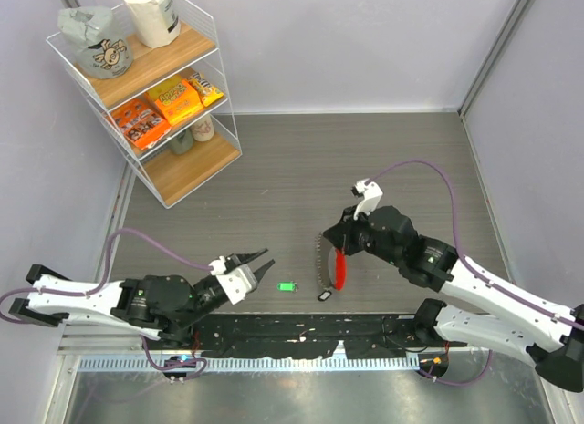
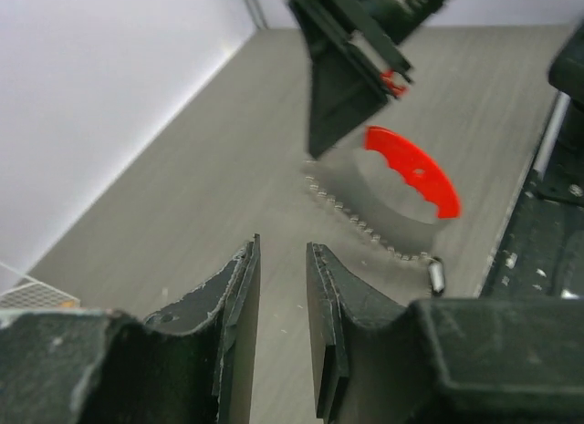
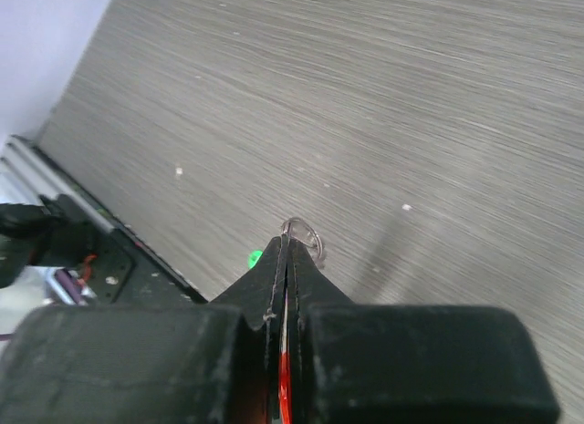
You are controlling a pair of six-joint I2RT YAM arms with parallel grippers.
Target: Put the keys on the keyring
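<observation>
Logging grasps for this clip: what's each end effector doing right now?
Left end effector: open, empty.
Right end effector: closed on the keyring.

Far off to my left, a wire rack [image 1: 187, 171] is standing on the grey surface [image 1: 383, 160]. A grey bag [image 1: 96, 43] and a white bag [image 1: 151, 14] are sitting on its top shelf. Orange snack packs [image 1: 173, 101] are lying on the middle one, and two small containers [image 1: 203, 128] are standing below them.

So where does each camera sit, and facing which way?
Top external: above, behind the arms, looking down on the table; both arms show.
Left wrist: on the left arm, past the left gripper toward the keyring.
Right wrist: on the right arm, past the right gripper onto the table.
Top and left wrist share the keyring.
</observation>
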